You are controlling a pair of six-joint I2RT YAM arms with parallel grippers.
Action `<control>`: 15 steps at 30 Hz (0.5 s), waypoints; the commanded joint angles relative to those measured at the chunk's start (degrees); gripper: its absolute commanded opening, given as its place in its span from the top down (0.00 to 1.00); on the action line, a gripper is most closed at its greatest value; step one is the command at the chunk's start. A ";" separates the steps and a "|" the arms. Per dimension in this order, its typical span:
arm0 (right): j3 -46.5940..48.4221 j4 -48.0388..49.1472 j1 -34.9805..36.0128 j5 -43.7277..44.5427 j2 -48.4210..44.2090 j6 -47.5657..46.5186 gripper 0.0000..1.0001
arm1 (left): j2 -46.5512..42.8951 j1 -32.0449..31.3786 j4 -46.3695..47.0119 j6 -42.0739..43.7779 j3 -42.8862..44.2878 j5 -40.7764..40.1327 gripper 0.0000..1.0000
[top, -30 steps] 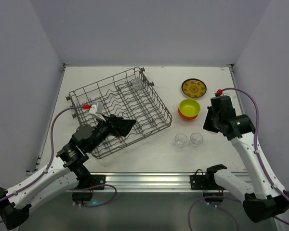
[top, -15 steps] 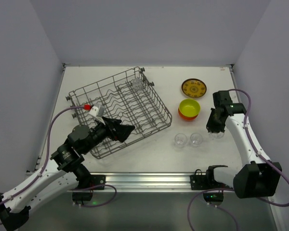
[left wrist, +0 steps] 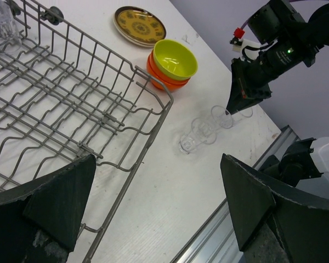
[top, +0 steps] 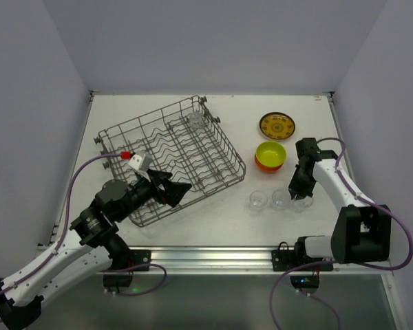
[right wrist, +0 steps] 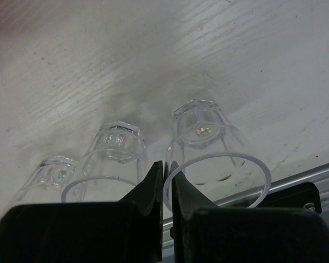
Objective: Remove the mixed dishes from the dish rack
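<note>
Pinches rim of small clear glass cup (right wrist: 208, 137) in right gripper (right wrist: 163, 165) (near rim hidden behind the jaws); holds left gripper (left wrist: 157, 164) spread wide over grey wire dish rack (left wrist: 71, 98), cropped.

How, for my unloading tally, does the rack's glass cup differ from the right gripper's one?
The rack's glass cup sits alone in the dish rack; the gripped cup is outside it, beside two other cups. The right gripper pinches the gripped cup's rim; no gripper touches the rack's glass cup. Both are clear glass.
</note>
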 commanded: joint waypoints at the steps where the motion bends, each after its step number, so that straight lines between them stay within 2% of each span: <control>1: -1.18 2.74 -0.57 0.49 -0.40 2.06 1.00 | -0.33 -0.03 -0.17 2.47 0.21 0.89 0.00; 3: -1.71 3.18 -0.57 0.23 -0.13 2.07 0.94 | -0.25 -0.12 -0.17 2.47 0.21 0.97 0.00; 9: -2.24 4.33 -0.66 0.32 0.39 1.80 0.90 | -0.51 -0.03 0.00 2.64 0.30 0.98 0.00; 14: -1.71 4.59 -0.66 0.49 0.66 1.63 0.82 | -0.33 -0.12 0.18 2.73 0.30 1.06 0.00; 15: -1.54 4.51 -0.74 0.41 0.48 1.63 0.75 | -0.25 -0.12 0.18 2.73 0.30 1.06 0.00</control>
